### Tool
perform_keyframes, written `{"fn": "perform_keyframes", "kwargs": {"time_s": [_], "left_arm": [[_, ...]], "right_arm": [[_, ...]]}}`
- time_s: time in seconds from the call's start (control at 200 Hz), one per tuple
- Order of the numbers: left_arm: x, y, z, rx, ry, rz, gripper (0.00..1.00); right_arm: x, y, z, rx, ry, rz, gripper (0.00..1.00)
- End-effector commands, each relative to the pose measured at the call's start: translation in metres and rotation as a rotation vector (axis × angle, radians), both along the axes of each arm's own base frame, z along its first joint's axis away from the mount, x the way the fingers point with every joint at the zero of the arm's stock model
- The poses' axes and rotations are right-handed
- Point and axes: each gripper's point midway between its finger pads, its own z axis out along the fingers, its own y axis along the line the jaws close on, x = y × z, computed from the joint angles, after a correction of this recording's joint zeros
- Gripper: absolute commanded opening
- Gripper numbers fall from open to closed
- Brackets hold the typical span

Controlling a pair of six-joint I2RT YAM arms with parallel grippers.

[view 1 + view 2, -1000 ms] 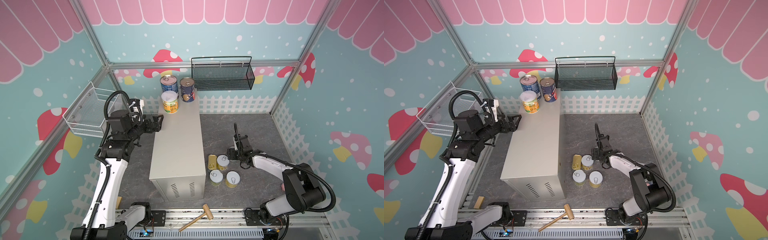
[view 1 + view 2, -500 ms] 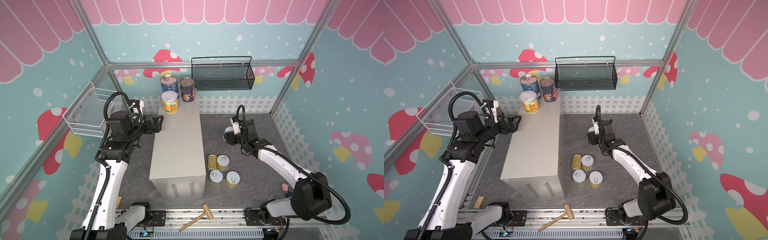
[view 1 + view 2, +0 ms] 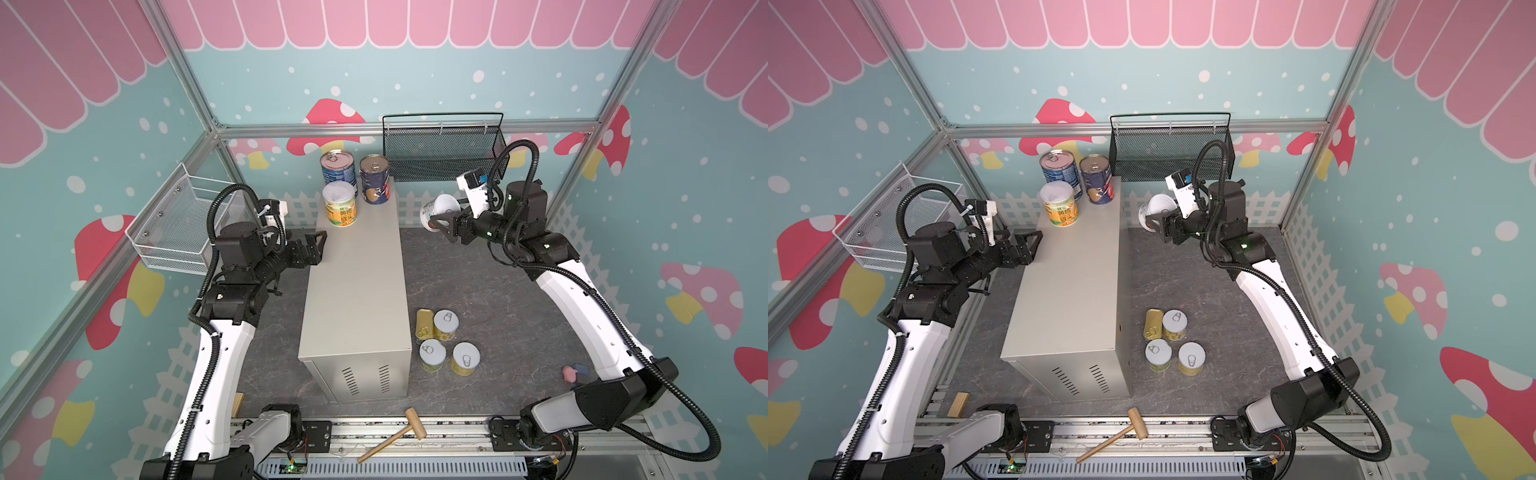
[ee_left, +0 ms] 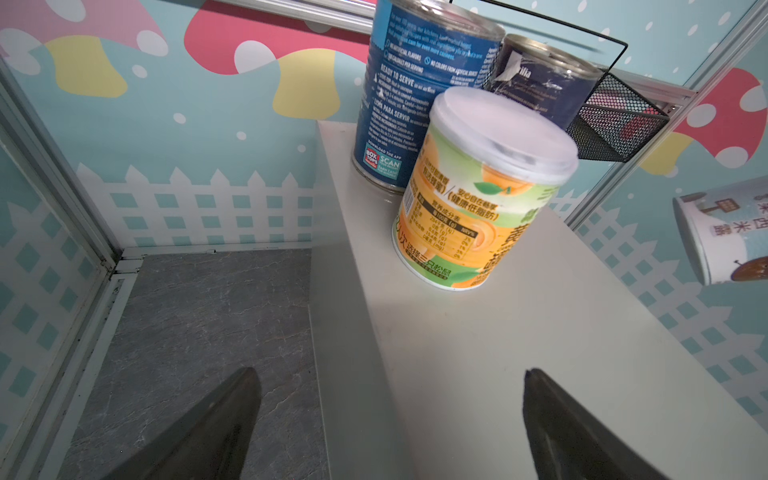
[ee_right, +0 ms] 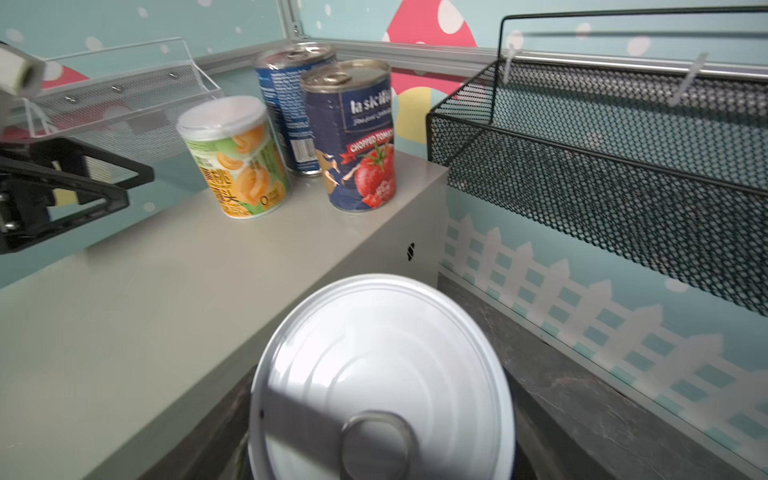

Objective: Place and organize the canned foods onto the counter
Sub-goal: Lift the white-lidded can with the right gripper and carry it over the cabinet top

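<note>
In both top views the left gripper point(image 3: 319, 249) hovers at the left edge of the table point(image 3: 357, 291), its jaws wide and empty. The right gripper point(image 3: 441, 222) is raised to the right of the table's far end. It is clamped on a white can point(image 3: 436, 208) that is tipped sideways, off the floor point(image 3: 498, 291) and clear of the table.

A blue can point(image 3: 337, 168) and a navy can point(image 3: 374, 178) stand at the table's far end, with a yellow can point(image 3: 340, 205) just in front of the blue one. On the floor just right of the table's near end, a gold tin point(image 3: 424, 324) and three short cans point(image 3: 465, 358) sit close together. A mallet point(image 3: 399, 432) lies on the front rail. In a top view a black mesh basket point(image 3: 1171, 153) hangs on the back wall.

The left wrist view shows two dark fingers point(image 4: 216, 428) far apart with nothing between them, straddling the table's edge. The yellow can point(image 4: 482, 191) is nearest, and the blue and navy cans stand upright behind it.

In the right wrist view the white can point(image 5: 382, 382) fills the foreground with its pull-tab lid and hides the gripper's fingers. Beyond it the three cans stand on the table.
</note>
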Motion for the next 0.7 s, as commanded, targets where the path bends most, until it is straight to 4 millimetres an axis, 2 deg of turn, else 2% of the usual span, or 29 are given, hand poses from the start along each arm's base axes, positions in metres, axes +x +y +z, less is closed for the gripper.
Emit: {"fn": "perform_keyframes", "kwargs": {"time_s": [0.0, 0.215, 0.405, 0.696], "left_arm": [[-0.003, 0.001, 0.005, -0.006, -0.023, 0.002, 0.99], [-0.004, 0.002, 0.006, -0.008, -0.026, 0.003, 0.99], [-0.004, 0.002, 0.006, -0.016, -0.028, 0.002, 0.99], [-0.005, 0.003, 0.007, -0.016, -0.032, 0.007, 0.99]], "right_arm": [[-0.020, 0.025, 0.029, 0.032, -0.062, 0.144, 0.57], [-0.029, 0.063, 0.035, -0.017, -0.058, 0.191, 0.57], [-0.026, 0.096, 0.022, -0.080, -0.011, 0.185, 0.58], [-0.018, 0.127, 0.011, -0.122, 0.005, 0.167, 0.65]]}}
